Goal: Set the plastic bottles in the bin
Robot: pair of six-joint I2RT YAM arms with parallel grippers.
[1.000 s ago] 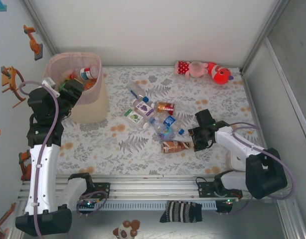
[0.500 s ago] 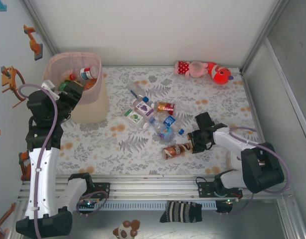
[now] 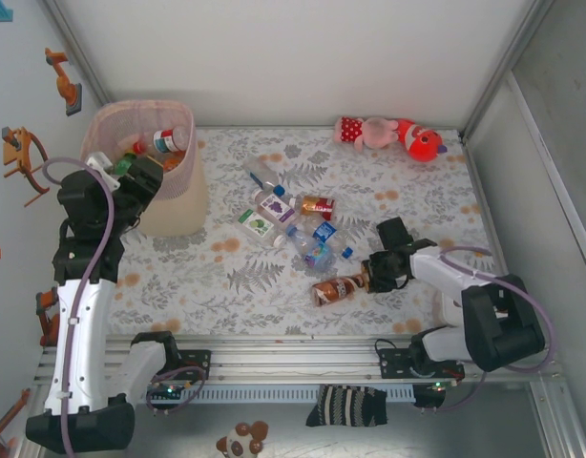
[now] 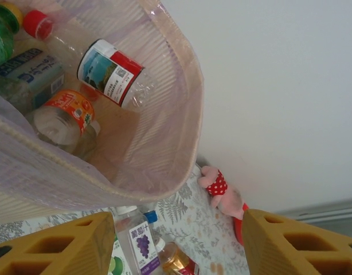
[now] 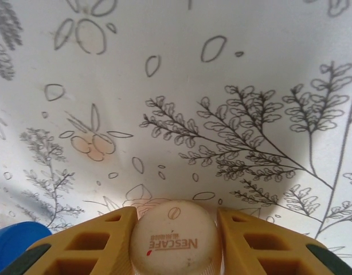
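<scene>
brown bottle (image 3: 336, 288): right gripper (image 5: 175, 224) pinches its cream cap (image 5: 173, 245); lift straight, slowly, as a cap-hold may swing. left gripper (image 4: 176, 229) hangs spread, empty, over the bin (image 4: 182, 114).

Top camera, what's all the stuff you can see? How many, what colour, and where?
pale pink perforated plastic bin: one, far-left corner of the table.
binned plastic bottles: at least four, clear or green, with red, orange and blue labels.
loose plastic bottles: about six, mixed colours, clustered mid-table on the flowered mat.
brown coffee bottle with white cap: one, lying near right.
pink-and-red plush toy: one, far edge.
black-and-white striped sock: one, near ledge.
left arm's yellow fingers: two, apart, by the bin's near rim.
right arm's yellow fingers: two, pressed on the coffee bottle's cap.
</scene>
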